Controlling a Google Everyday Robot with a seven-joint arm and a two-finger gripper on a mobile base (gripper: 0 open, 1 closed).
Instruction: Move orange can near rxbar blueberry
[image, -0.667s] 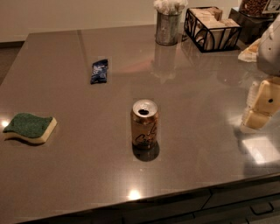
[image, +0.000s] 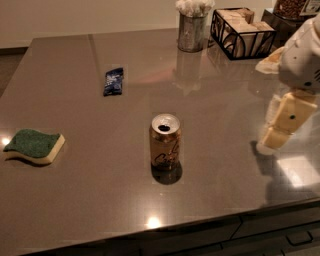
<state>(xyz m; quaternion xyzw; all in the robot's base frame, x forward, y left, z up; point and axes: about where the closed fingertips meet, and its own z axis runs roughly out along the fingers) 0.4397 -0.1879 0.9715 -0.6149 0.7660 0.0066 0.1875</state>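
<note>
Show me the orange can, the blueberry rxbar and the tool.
orange can (image: 165, 146), camera view, middle of its side wall.
rxbar blueberry (image: 113, 81), camera view, middle of the wrapper.
tool (image: 271, 136), camera view, its lower tip, above the table's (image: 225, 170) right side.

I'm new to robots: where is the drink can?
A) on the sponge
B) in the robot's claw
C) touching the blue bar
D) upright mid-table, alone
D: the orange can stands upright in the middle of the table, apart from the rxbar blueberry; the gripper hangs at picture right.

One camera looks down at a slant from above the near edge of the glossy grey table (image: 75, 200), facing the far wall (image: 75, 17); the cream gripper (image: 280, 130) hangs well right of the tan-orange aluminium can (image: 165, 142).
</note>
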